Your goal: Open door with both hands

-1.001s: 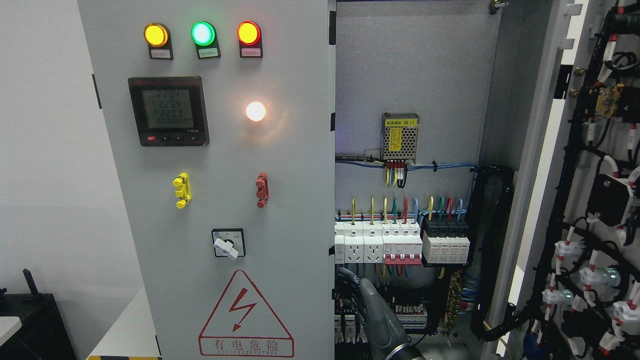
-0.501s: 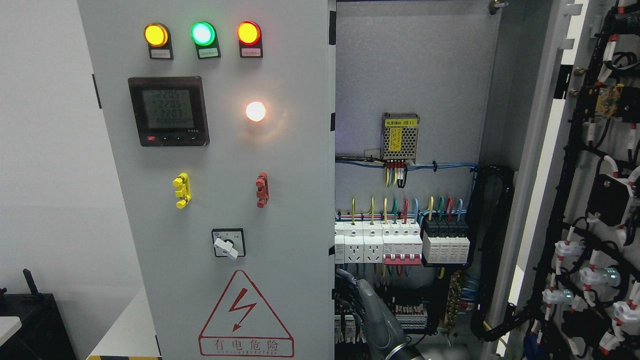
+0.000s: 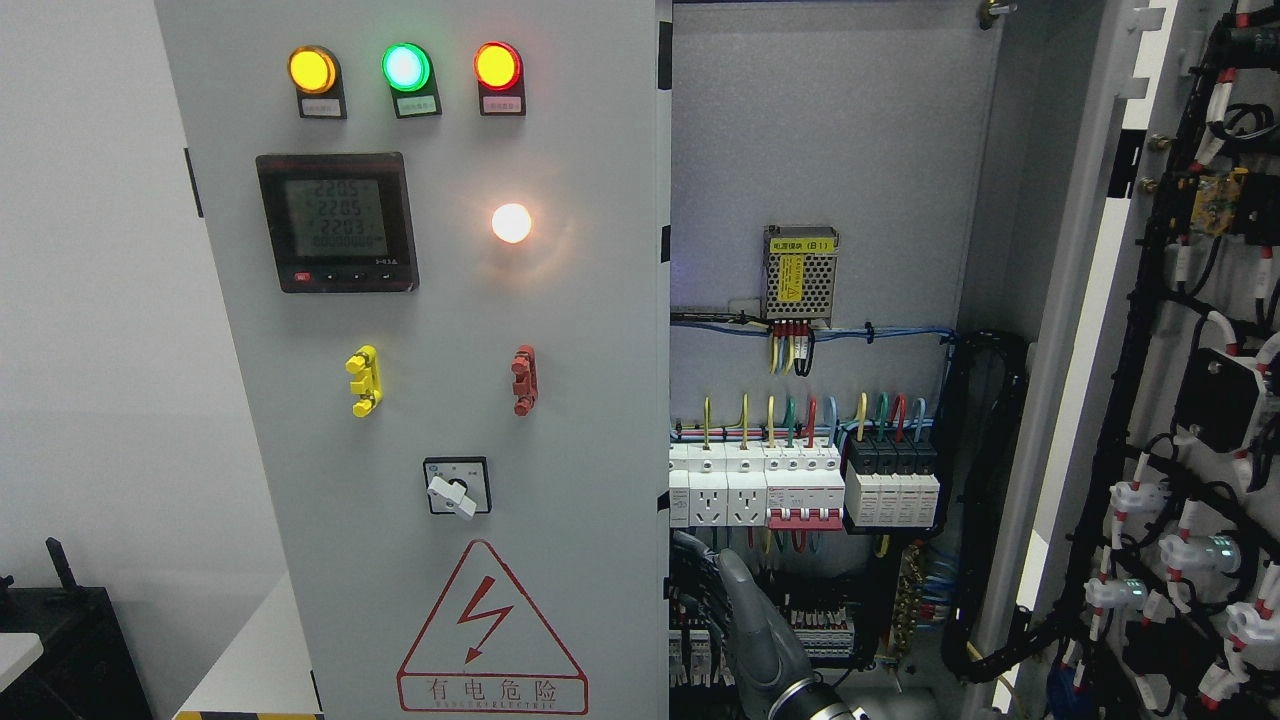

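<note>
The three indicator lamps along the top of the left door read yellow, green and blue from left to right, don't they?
Not quite: the third lamp is red, not blue. In the head view the row on the left door reads yellow, green, red.

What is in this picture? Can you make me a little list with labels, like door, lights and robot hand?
left door: closed, facing the camera
right door: swung wide open
lights: yellow, green and red, all glowing
warning sign: red triangle with a lightning bolt
inside cabinet: breakers and coloured wires
robot hand: grey, low beside the left door's edge; its side cannot be told
</note>
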### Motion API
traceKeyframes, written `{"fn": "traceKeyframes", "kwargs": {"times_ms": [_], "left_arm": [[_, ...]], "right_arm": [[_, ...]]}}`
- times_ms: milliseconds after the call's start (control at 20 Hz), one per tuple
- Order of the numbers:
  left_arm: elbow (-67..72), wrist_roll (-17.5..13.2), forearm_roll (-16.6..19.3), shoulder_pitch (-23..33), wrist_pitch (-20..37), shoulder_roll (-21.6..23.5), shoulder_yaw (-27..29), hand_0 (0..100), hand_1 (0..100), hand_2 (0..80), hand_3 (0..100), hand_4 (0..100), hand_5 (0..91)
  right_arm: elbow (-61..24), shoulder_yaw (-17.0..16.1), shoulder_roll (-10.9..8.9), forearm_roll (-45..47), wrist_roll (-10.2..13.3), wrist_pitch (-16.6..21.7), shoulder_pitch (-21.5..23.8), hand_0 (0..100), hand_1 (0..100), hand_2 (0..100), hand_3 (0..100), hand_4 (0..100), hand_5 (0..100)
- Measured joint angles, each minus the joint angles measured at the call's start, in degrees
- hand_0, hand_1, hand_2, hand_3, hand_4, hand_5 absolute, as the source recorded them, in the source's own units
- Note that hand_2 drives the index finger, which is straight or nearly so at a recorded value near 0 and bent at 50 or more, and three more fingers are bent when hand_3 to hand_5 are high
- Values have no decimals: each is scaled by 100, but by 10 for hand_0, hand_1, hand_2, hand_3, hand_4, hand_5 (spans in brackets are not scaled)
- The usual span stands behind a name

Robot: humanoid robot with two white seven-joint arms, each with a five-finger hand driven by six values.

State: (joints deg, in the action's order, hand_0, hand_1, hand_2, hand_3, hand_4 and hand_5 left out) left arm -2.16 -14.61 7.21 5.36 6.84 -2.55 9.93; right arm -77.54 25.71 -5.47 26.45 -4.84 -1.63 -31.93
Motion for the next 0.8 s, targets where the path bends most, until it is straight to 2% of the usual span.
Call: {"fn": "traceKeyframes", "kwargs": {"times_ms": [250,801], "left_arm": [[0,0,0,0,0,0,0,0,0,0,0,43,0],[1,0,0,0,0,0,0,0,0,0,0,43,0]], "right_arm": [[12,-3,-2,33,-139,-18,-16,0,0,0,0,0,0],[22,-10,-10,171,-209,-27,-33,0,0,0,0,0,0]]}}
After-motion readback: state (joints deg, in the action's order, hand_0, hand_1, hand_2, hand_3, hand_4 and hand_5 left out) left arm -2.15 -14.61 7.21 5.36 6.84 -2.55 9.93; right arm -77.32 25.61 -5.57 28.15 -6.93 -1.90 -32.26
